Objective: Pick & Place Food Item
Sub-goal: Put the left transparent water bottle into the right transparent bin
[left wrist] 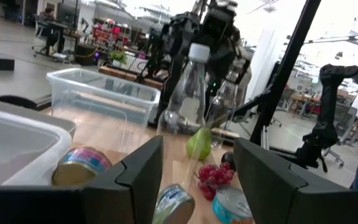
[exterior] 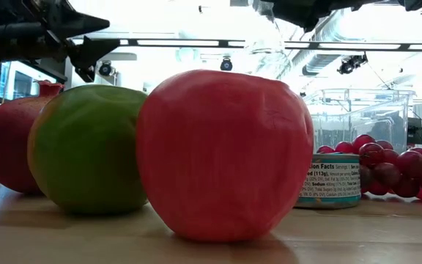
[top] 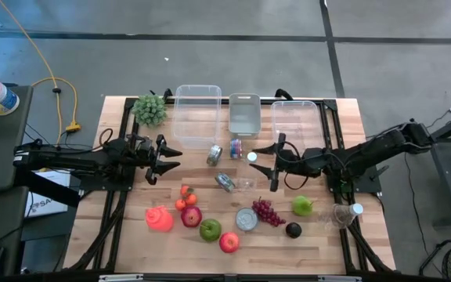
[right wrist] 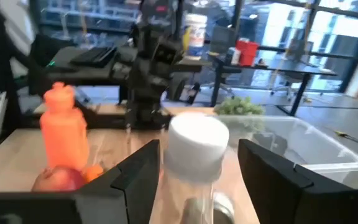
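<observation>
Tin can (exterior: 330, 180); "Nutrition Facts" label

The left gripper (left wrist: 194, 177) fills the bottom of the frame, its jaws about half open. Between them, at centre, a clear bottle (left wrist: 188, 93) with a white cap stands upright on the wooden surface (left wrist: 135, 140). A green pear (left wrist: 199, 144) sits just right of it, with red grapes (left wrist: 213, 177) below. Two cans (left wrist: 81, 165) lie at lower left beside a pale tub (left wrist: 17, 146); a clear bin (left wrist: 101, 99) stands at left. The other arm (left wrist: 204, 31) looms at top centre.
</observation>
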Robot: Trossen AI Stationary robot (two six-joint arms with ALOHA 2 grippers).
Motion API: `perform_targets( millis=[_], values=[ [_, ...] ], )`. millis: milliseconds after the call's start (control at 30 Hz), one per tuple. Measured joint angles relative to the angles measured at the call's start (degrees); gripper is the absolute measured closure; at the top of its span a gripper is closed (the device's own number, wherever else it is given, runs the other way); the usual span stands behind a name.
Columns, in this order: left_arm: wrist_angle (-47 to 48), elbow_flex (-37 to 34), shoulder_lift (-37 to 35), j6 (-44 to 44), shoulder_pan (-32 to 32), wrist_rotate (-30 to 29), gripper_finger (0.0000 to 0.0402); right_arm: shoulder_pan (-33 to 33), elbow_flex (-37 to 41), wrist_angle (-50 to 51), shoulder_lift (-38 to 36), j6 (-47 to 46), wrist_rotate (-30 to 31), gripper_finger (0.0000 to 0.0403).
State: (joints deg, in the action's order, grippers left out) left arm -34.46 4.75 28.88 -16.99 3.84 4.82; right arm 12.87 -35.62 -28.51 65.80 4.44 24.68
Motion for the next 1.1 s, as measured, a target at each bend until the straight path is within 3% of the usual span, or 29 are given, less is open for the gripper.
perform_targets(
  millis=[200, 600, 800, 1100],
  values=[
    [1.6, 0.0, 0.0, 0.0, 0.0, 0.0, 0.0211, 0.0, 0.0, -0.7, 0.0, -0.1, -1.6, 0.0194],
    [1.5, 0.0, 0.0, 0.0, 0.0, 0.0, 0.0211, -4.0, 0.0, -3.4, 0.0, 1.4, -10.5, 0.0195],
    [1.8, 0.0, 0.0, 0.0, 0.0, 0.2, 0.0211, -6.6, 0.0, -3.4, 0.0, 1.6, -19.0, 0.0195],
    [4.0, 0.0, 0.0, 0.0, 0.0, 0.2, 0.0211, -7.9, -7.5, 12.0, 0.0, 0.0, -17.7, 0.0195]
  ],
)
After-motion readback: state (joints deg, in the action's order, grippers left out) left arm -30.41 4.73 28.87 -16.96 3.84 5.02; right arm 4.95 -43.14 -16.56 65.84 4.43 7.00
